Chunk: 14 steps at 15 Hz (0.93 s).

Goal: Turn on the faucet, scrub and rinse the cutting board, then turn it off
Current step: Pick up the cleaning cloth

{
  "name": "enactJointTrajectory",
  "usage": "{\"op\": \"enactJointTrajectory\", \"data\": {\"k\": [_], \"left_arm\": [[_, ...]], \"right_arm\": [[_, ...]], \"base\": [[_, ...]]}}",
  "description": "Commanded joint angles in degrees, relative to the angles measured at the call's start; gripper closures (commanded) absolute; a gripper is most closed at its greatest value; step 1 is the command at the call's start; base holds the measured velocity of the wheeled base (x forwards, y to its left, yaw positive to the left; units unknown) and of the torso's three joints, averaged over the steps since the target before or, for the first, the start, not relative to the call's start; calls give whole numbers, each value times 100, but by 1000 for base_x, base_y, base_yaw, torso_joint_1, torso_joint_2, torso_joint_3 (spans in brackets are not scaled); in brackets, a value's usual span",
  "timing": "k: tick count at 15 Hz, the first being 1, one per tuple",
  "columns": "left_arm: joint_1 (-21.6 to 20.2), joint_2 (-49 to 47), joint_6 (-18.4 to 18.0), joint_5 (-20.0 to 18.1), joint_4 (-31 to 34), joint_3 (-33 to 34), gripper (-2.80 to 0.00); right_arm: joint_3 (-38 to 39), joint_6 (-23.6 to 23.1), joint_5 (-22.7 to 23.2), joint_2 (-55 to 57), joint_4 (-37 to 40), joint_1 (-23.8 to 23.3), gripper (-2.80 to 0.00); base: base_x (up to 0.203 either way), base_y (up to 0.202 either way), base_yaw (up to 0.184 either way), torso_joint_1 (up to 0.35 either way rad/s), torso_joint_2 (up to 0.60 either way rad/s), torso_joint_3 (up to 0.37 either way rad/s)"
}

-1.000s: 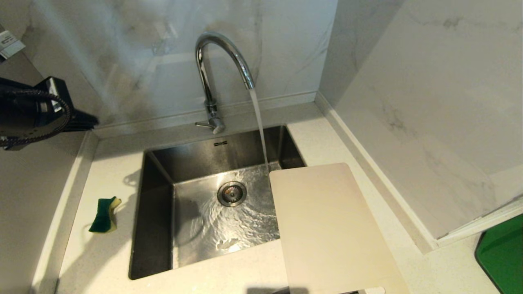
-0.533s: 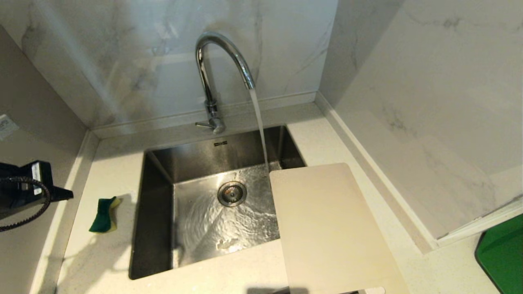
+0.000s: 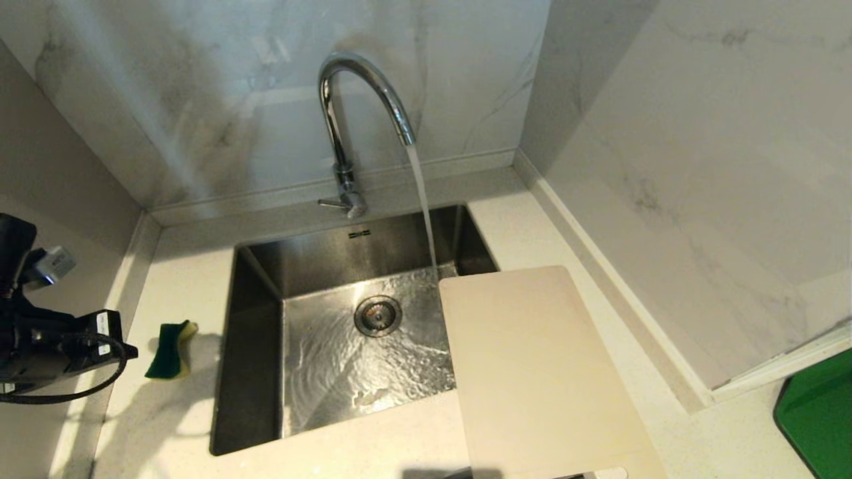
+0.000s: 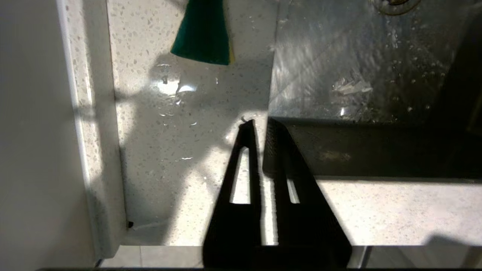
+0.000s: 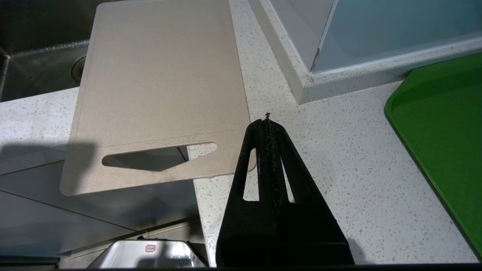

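Head view: the faucet [image 3: 356, 120] stands behind the sink [image 3: 253, 346] with a stream of water falling from its spout into the basin, just beyond the far edge of the cutting board [image 3: 532, 372]. The board lies flat on the pale speckled desk [image 3: 173, 426] at the sink's right side, its left edge overhanging the basin. A green-and-yellow sponge [image 3: 170, 350] lies on the desk left of the sink. The left pincer [image 3: 123, 349] reaches in from the left edge, near the sponge but apart from it — empty.

Left wrist view: the left pincer's fingers [image 4: 248, 158] stand slightly parted with a narrow gap between them, holding nothing, over the desk by the sink's corner. The sponge [image 4: 203, 34] lies ahead of them; small water drops dot the desk.

Right wrist view: the right pincer [image 5: 268, 124] is clenched, fingers pressed together, empty, over the desk just beside the board's handle-slot end [image 5: 158, 113]. A green tray [image 5: 444, 143] lies on the other side of it.
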<state>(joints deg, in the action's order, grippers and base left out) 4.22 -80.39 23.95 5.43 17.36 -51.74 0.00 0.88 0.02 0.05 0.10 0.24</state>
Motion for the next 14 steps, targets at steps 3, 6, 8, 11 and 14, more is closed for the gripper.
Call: {"op": "enactJointTrajectory", "data": {"k": [3, 6, 8, 11, 14], "left_arm": [[-342, -637, 0, -171, -167, 40, -280], [-771, -757, -284, -758, -341, 133, -280], [-1038, -1103, -363, -910, -446, 127, -280], [-1267, -1613, -460, -953, -912, 146, -280], [-1278, -1921, -558, -961, -1177, 110, -280]], "right_arm": [[0, 0, -2, -5, -1, 2, 0], [0, 0, -2, -5, -1, 2, 0], [0, 0, -2, -5, -1, 2, 0], [0, 0, -2, -5, -1, 2, 0], [0, 0, -2, -5, -1, 2, 0]], "base": [[0, 0, 0, 0, 0, 0], [0, 0, 0, 0, 0, 0], [0, 0, 0, 0, 0, 0], [0, 0, 0, 0, 0, 0], [0, 0, 0, 0, 0, 0]]}}
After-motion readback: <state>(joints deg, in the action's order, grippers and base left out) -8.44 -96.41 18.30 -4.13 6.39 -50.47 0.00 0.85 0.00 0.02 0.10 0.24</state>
